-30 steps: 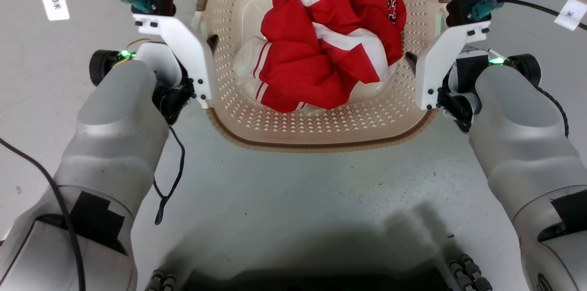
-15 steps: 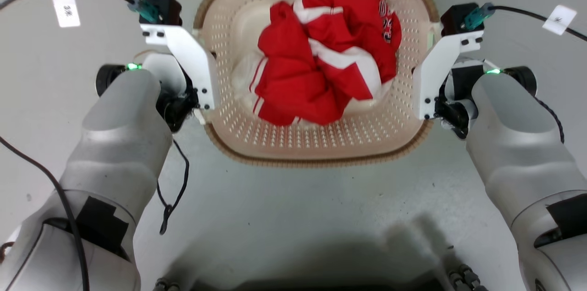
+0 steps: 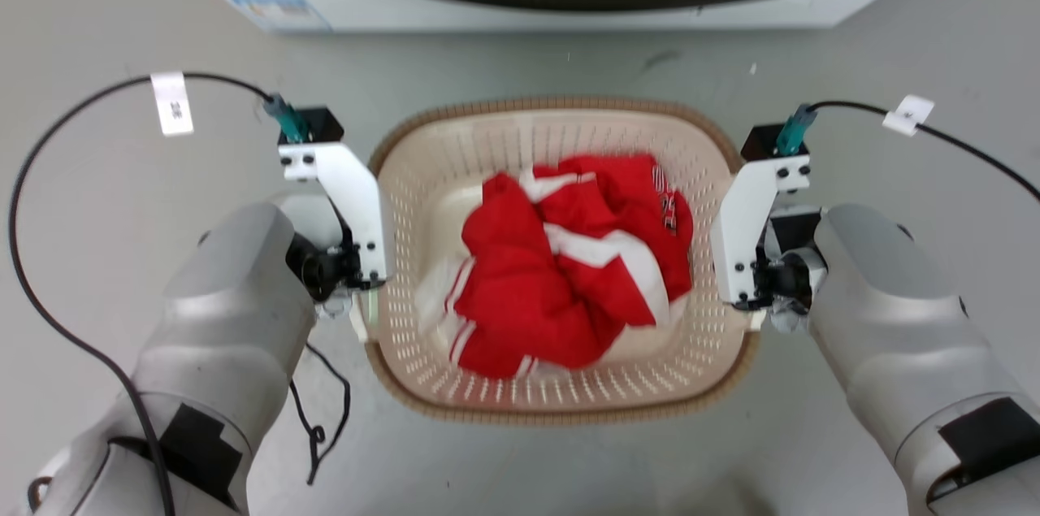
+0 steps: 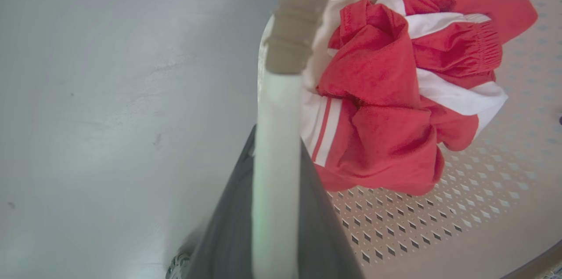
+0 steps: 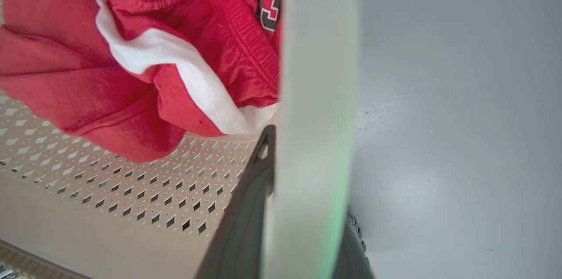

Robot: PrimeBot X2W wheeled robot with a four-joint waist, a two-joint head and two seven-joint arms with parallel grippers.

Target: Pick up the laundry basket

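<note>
Your left gripper (image 4: 276,226) pinches the white handle (image 4: 274,138) at 9 o'clock on the laundry basket (image 3: 561,412), and your right gripper (image 5: 307,217) pinches the one at 3 o'clock. The grasp looks done; the basket, centred ahead, probably awaits lifting.

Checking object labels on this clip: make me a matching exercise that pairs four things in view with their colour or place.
Things:
1. laundry basket
2. clothes
3. washing machine
4. cable tag

Descriptions:
a. red and white, crumpled
b. small, white, with dark marks
c. cream, perforated, with a brown rim
d. large, white, along the head view's top edge

Pairs: 1-c, 2-a, 3-d, 4-b
</note>
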